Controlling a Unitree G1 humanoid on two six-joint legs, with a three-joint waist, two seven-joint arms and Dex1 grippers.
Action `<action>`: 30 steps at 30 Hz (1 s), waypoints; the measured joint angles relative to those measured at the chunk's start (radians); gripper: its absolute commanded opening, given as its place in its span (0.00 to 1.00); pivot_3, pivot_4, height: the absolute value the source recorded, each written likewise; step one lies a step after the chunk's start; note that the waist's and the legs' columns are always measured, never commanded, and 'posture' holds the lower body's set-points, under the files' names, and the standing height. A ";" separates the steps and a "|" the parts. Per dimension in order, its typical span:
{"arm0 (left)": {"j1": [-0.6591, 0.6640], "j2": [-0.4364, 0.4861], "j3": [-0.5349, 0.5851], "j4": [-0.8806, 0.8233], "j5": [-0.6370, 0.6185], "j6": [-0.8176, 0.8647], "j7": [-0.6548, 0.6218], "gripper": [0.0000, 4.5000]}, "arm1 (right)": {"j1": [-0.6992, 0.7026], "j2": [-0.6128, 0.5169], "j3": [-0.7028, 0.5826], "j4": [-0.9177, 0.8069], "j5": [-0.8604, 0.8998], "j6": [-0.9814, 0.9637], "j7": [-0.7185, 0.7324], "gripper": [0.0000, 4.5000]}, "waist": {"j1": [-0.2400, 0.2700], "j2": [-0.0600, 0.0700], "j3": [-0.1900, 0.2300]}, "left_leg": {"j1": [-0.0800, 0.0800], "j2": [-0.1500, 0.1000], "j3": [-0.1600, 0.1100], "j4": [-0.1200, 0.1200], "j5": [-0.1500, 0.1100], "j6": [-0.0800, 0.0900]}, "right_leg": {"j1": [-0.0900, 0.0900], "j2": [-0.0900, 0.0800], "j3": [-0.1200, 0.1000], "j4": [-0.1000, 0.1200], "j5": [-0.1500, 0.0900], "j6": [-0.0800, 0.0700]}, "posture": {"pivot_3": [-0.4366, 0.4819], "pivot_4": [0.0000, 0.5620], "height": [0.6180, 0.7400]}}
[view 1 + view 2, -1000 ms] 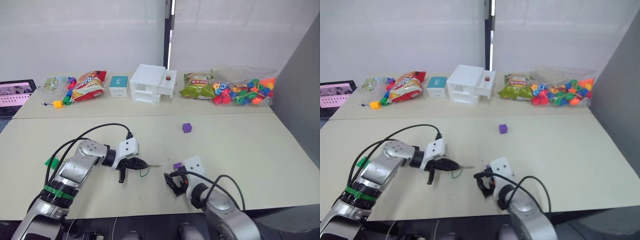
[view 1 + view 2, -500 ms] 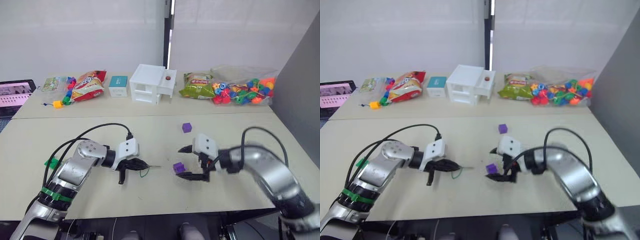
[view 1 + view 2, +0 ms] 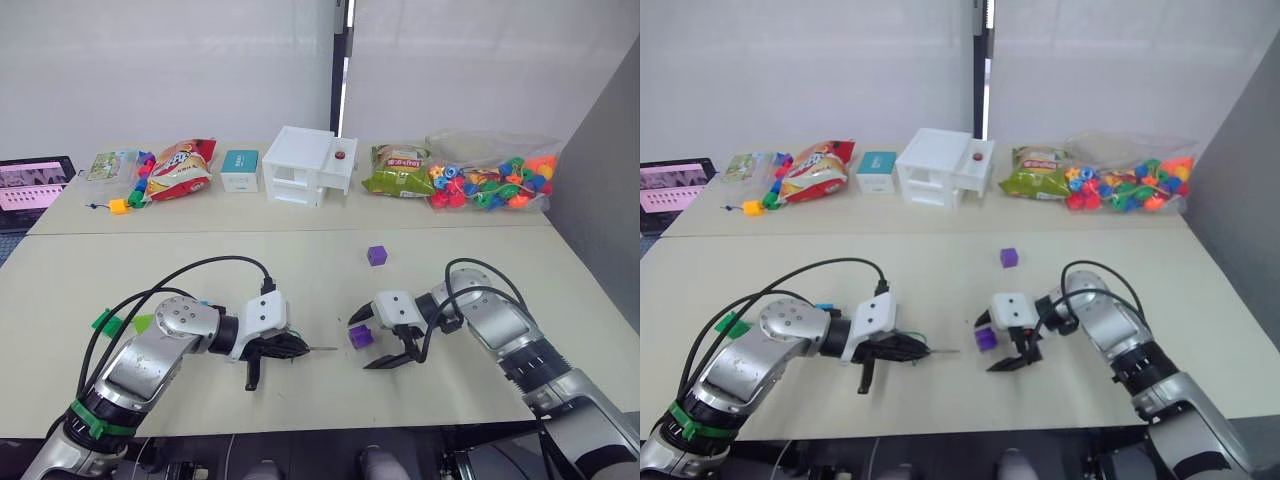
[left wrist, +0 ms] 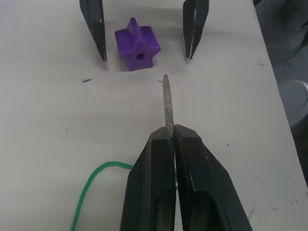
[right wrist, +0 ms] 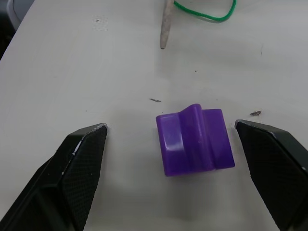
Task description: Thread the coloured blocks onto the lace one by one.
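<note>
Since half a second ago our right gripper (image 3: 383,338) has settled, spread wide, astride the small purple plastic block (image 3: 360,336) on the counter (image 3: 300,270). Our left gripper (image 4: 171,144), at its nine o'clock, pinches the thin green lace (image 4: 96,180), its stiff grey tip aimed at the block's hole, so grasping comes next.

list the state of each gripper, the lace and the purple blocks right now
left gripper: shut on the lace, stiff tip pointing at the near purple block
right gripper: open, fingers either side of the near purple block, not touching it
lace: pinched near its tip, nothing threaded on the visible part
near purple block: resting on the table
far purple block: lying alone on the table
</note>
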 measured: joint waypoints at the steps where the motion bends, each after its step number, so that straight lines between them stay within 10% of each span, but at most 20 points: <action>1: 0.002 0.001 0.000 -0.001 -0.004 0.003 0.002 0.00 | -0.007 0.008 0.000 0.018 -0.006 -0.019 -0.001 0.73 | 0.001 0.000 0.000 | 0.000 0.000 0.000 0.000 0.000 0.000 | 0.000 0.000 0.000 0.000 0.000 0.000 | 0.48 0.27 1.00; 7: 0.005 0.018 0.000 -0.001 -0.008 0.002 0.013 0.00 | -0.012 0.036 -0.008 0.063 -0.034 -0.064 -0.020 0.31 | 0.003 0.000 0.000 | 0.000 0.000 0.000 0.000 0.000 0.000 | 0.000 0.000 0.000 0.000 0.000 0.000 | 0.48 0.27 1.00; 30: -0.104 -0.064 -0.122 0.029 0.108 0.053 0.151 0.00 | 0.238 0.034 -0.091 -0.413 -0.031 0.439 -0.271 0.31 | 0.006 0.000 0.000 | 0.000 -0.001 -0.001 0.000 0.000 0.000 | 0.001 0.000 0.000 0.000 0.000 0.000 | 0.48 0.27 1.00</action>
